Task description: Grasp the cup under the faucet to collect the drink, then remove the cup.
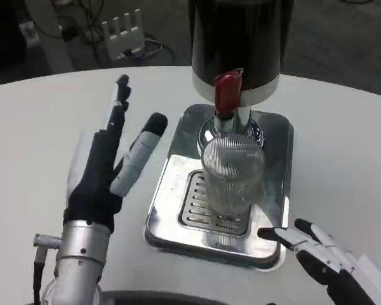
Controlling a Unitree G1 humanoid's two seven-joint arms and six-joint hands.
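Right hand (324,254), fingers spread and holding nothing, tips at the drip tray (171,184) front corner. Left hand (114,165) flat, fingers apart, empty, left of tray. Cup (232,175) stands upright on the grate under the faucet (227,95), up-left of the right hand, which looks closer.

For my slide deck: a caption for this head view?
Ribbed cup on dispenser tray under red faucet; both hands open nearby.

head view, high, looking down, seemingly close
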